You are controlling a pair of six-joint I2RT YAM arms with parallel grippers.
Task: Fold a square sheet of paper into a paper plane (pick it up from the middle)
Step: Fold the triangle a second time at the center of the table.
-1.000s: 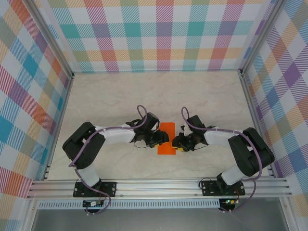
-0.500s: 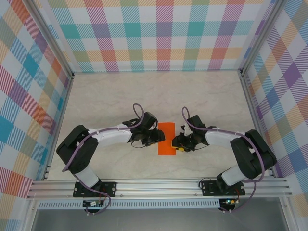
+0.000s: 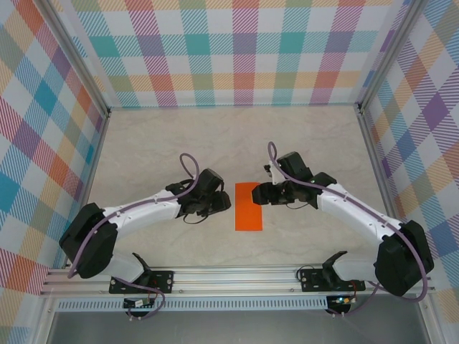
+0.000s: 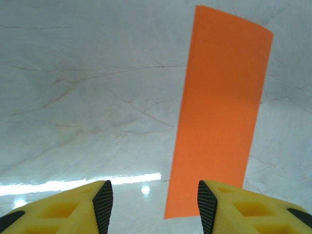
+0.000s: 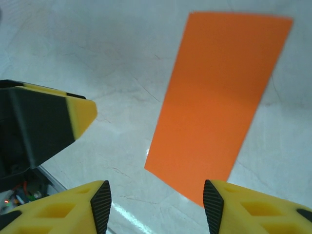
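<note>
Two arms: left arm [image 3: 140,213] and right arm [image 3: 351,208] reach in from the near edge of the table [image 3: 158,143] — one on either side of the orange strip.
Sheet of paper [image 3: 249,206]: folded to a narrow rectangle and lying flat on the table, midway between the left and right edges and closer to the near edge than the far one.
Left jaws: spread wide with nothing between them, just left of the sheet and clear of it.
Right jaws: spread wide too and empty — by the sheet's far right corner; whether they touch it, cannot tell.
</note>
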